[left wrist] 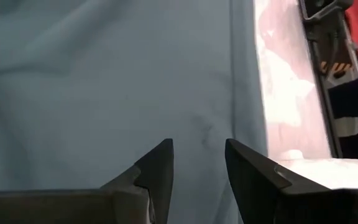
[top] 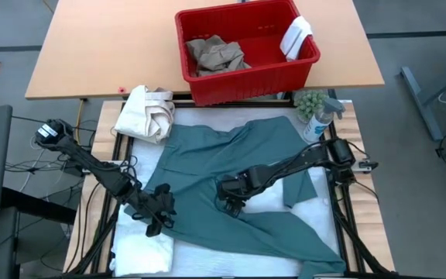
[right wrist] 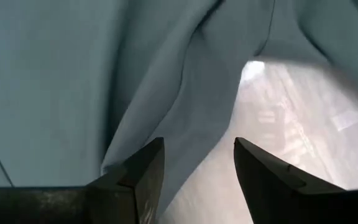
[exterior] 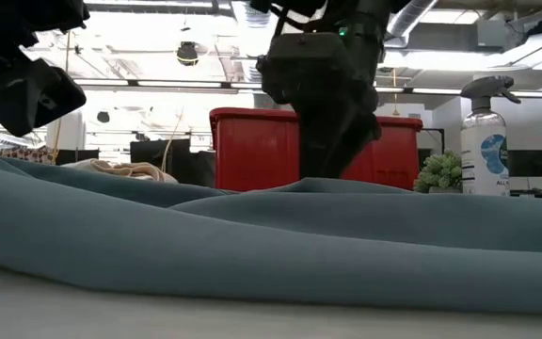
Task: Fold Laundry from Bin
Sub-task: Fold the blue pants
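The teal garment lies spread under both tools: left tool released over its edge, right tool apparently released mid-cloth.

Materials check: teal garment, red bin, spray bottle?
Teal garment: looks like thin woven cloth with a matte finish; it drapes in soft folds and shows a stitched seam. Red bin: appears to be rigid moulded plastic, slightly glossy, with solid sides. Spray bottle: clear plastic by the look, with a printed label and grey trigger head.
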